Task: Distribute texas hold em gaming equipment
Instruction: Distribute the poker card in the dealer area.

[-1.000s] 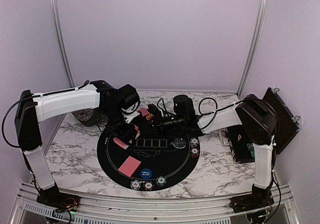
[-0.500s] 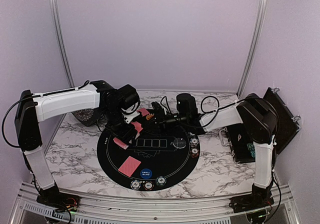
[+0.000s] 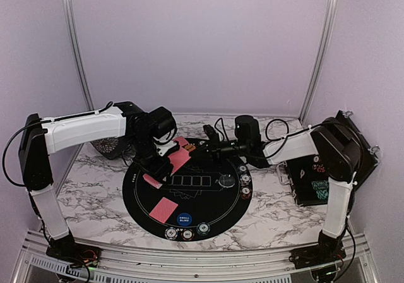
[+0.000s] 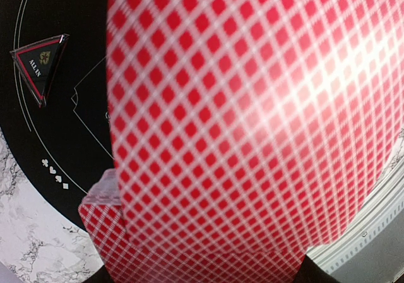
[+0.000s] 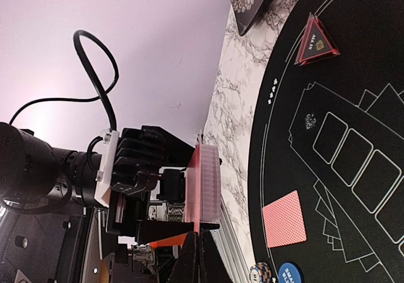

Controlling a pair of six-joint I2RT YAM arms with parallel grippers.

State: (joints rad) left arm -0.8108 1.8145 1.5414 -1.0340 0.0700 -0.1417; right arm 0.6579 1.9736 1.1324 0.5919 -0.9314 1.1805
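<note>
My left gripper (image 3: 163,158) is shut on a deck of red-backed cards (image 5: 211,183) and holds it above the mat's far left part. My right gripper (image 5: 200,248) is shut on the edge of one red-backed card (image 4: 252,119). That card stands against the deck and fills the left wrist view, hiding the left fingers. In the top view the right gripper (image 3: 198,149) is just right of the deck. A black triangular marker (image 4: 39,65) lies on the mat. One card (image 3: 165,208) lies face down near a blue button (image 3: 184,219).
The round black mat (image 3: 208,207) holds striped chips at its near edge (image 3: 187,234) and right edge (image 3: 245,186), plus a dark-grey button (image 3: 227,182). A black chip case (image 3: 312,182) stands at the right. A dark patterned object (image 3: 104,147) lies at the far left.
My right arm has drawn back to the right, and the pinched card now shows more beside the deck. The left arm has stayed in place.
</note>
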